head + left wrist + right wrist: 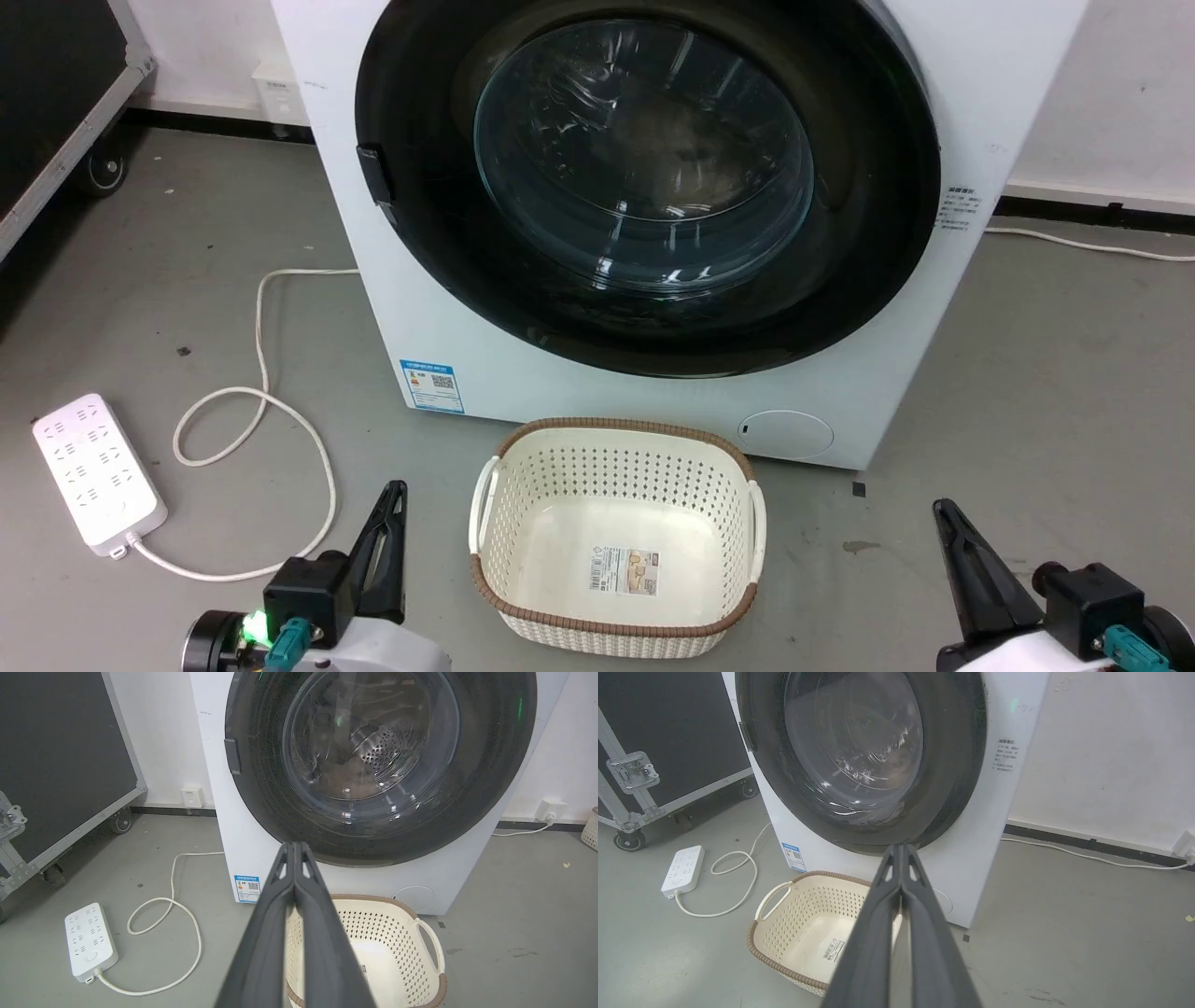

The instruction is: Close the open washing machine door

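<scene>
The washing machine [523,373] stands straight ahead, a white box on the grey floor. Its round black-rimmed washing machine door [644,177] lies flat against the front, the steel drum dimly visible through the glass bowl. I see no gap around the washing machine door [859,751] in the right wrist view. My left gripper [400,487] sits low at the lower left, shut and empty, well short of the machine. At the lower right my right gripper [941,506] is likewise shut with nothing held. Both wrist views show the fingers pressed together, left gripper [294,844] and right gripper [901,845].
A cream perforated basket [616,425] with a brown rim sits on the floor between my grippers, right before the machine. A white power strip [93,471] and its looping cable [261,392] lie at the left. A black wheeled case [47,93] stands far left.
</scene>
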